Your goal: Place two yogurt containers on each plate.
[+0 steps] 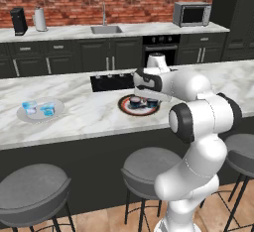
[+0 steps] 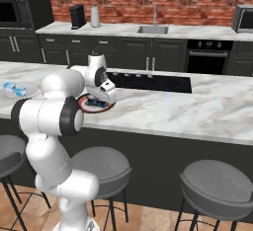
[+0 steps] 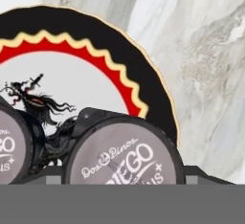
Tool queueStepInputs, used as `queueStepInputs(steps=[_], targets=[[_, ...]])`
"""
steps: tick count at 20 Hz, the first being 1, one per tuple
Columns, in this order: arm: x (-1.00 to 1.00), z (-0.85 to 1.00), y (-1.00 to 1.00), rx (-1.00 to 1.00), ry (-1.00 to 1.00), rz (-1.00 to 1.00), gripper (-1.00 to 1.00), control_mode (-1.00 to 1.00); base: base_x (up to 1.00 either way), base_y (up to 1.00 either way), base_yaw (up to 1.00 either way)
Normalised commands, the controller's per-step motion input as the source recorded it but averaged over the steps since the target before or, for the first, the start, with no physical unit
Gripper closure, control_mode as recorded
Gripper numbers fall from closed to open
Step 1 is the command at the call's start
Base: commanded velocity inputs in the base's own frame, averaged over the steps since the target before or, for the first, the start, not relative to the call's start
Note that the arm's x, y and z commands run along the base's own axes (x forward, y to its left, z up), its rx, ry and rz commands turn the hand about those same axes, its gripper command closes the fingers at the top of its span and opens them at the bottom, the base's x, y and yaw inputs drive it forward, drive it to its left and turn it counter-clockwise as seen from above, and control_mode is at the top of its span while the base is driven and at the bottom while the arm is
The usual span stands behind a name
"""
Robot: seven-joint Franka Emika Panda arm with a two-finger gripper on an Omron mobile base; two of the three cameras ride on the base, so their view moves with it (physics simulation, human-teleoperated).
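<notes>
My gripper [image 1: 145,97] hangs low over the dark plate [image 1: 124,108] with the red-orange rim, also seen under the hand as the plate [image 2: 85,107]. Two dark yogurt containers with grey lids stand on it. In the hand view one container [image 3: 122,156] sits between my dark fingertips [image 3: 196,173], which press against its sides. The other container [image 3: 9,151] stands close to its left on the plate [image 3: 143,74]. Two light blue yogurt containers [image 1: 30,106] [image 1: 48,109] rest on the pale plate [image 1: 54,111] at the counter's left.
The plates lie on a marble island counter [image 1: 89,117] with a black cooktop [image 1: 111,82] behind the dark plate. Grey stools [image 1: 149,169] stand along the near edge. Sink, microwave and oven line the back wall.
</notes>
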Motion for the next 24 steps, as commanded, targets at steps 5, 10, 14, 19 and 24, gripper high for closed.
queueStepInputs(steps=[5,10,14,19,24], targets=[[0.0,-0.05,0.08,0.01,0.0,0.0,1.0,-1.0,0.0,0.0,0.0],[0.0,-0.09,0.07,0.0,0.0,0.0,1.0,-1.0,0.0,0.0,0.0],[0.0,-0.11,0.05,0.02,0.0,0.0,-1.0,-1.0,0.0,0.0,0.0],[0.0,-0.02,0.0,0.09,-0.01,0.0,-1.0,-1.0,0.0,0.0,0.0],[0.0,0.02,0.0,0.13,-0.07,0.0,-1.0,-1.0,0.0,0.0,0.0]])
